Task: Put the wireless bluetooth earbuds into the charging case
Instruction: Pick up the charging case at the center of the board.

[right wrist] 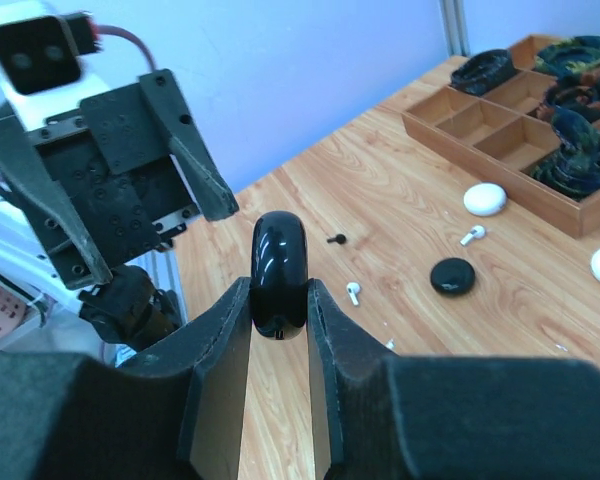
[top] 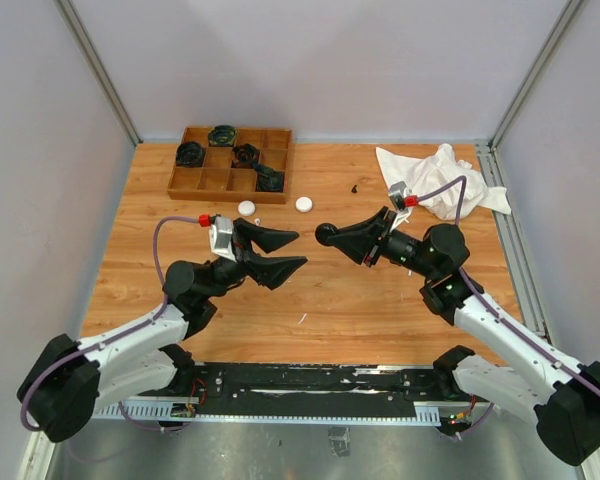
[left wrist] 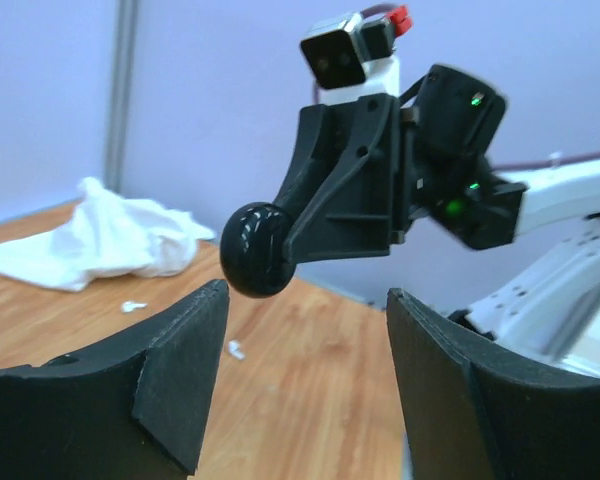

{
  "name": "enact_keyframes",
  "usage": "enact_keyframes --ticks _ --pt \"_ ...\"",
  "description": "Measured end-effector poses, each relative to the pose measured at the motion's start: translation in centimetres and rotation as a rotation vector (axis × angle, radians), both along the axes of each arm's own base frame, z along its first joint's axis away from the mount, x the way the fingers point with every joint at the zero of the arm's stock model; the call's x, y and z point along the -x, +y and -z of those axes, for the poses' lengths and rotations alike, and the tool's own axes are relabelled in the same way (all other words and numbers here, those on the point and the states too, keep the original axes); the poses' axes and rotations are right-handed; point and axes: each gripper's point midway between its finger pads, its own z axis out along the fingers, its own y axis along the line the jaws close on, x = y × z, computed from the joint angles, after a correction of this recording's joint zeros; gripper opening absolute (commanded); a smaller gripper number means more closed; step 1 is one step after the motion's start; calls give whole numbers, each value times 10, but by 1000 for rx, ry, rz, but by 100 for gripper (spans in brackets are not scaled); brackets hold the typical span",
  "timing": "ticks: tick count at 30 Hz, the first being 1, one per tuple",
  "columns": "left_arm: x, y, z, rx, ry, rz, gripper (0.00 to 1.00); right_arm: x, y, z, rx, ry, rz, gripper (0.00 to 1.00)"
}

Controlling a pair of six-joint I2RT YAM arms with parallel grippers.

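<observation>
A black charging case [right wrist: 279,262] was held upright between the narrowed fingers of the right gripper [top: 332,236]. It was faced by the left gripper [top: 299,248], fingers spread wide and empty. Farther off, white earbuds [right wrist: 353,292] were seen lying on the table [top: 380,300], short of a wooden tray [top: 220,196].

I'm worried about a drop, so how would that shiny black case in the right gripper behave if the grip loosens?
The black case looks glossy and rounded, so it would probably slip easily. The right gripper pinches it on edge, so dropped it would likely roll across the wooden table. It seems rigid, probably light.
</observation>
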Motion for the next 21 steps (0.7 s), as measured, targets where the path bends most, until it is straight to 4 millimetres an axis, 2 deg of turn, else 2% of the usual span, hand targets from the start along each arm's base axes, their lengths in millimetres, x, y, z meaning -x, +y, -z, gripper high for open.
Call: enact_keyframes --ticks 6,10,21 --pt "12 -5 -18 168 75 171 64 7 3 -19 -89 -27 -42 17" --pt "16 -8 -21 210 123 238 63 12 5 -29 -124 -45 -73 17" --pt "13 -10 -32 247 181 272 59 16 17 -34 -172 -34 -145 18"
